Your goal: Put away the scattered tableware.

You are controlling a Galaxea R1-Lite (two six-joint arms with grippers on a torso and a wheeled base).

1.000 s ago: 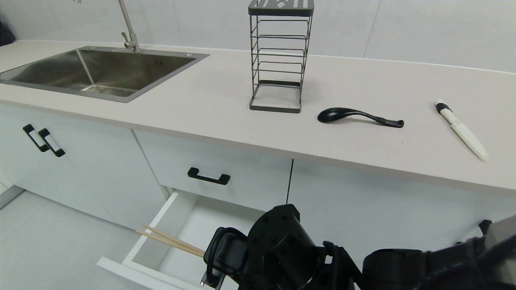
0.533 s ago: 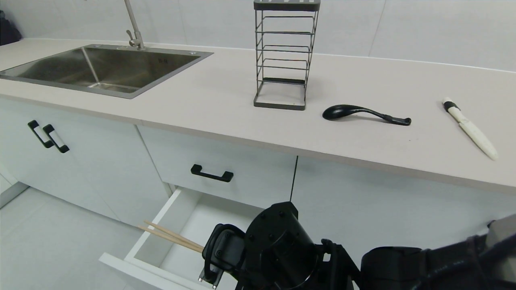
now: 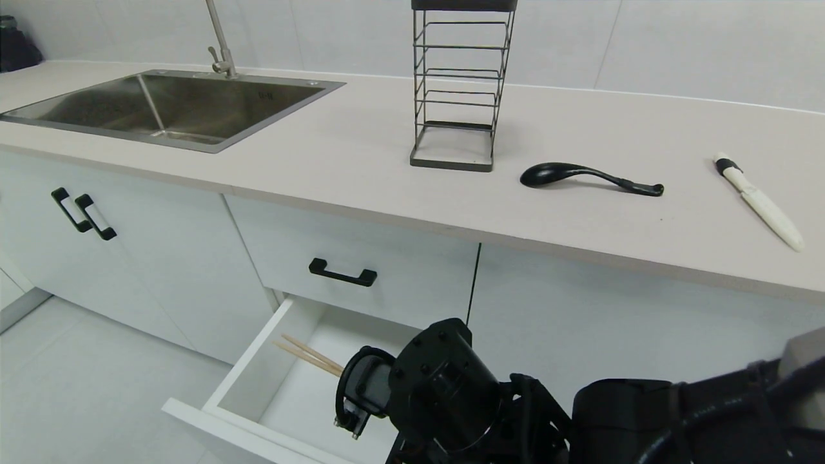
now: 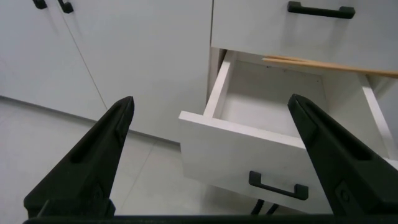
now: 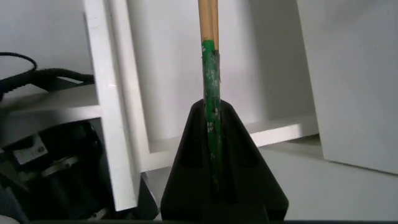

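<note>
A pair of wooden chopsticks (image 3: 308, 353) (image 5: 208, 25) is held level over the open white drawer (image 3: 248, 367), tips toward its left wall. My right gripper (image 3: 346, 381) (image 5: 210, 118) is shut on their thick end, low in front of the cabinet. In the left wrist view, my left gripper (image 4: 211, 162) hangs open and holds nothing, in front of the drawer (image 4: 249, 134), with the chopsticks (image 4: 323, 64) over the drawer's far side. A black spoon (image 3: 561, 174) and a white knife (image 3: 760, 203) lie on the counter (image 3: 335, 154) to the right.
A tall dark wire rack (image 3: 461, 84) stands mid-counter, left of the spoon. A steel sink (image 3: 161, 103) with a tap is set in at the far left. A shut drawer with a black handle (image 3: 342, 275) sits above the open one. Cabinet doors stand to the left.
The head camera has shifted slightly. My right gripper has carried the chopsticks to the right, so their tips now hang inside the drawer instead of past its left wall.
</note>
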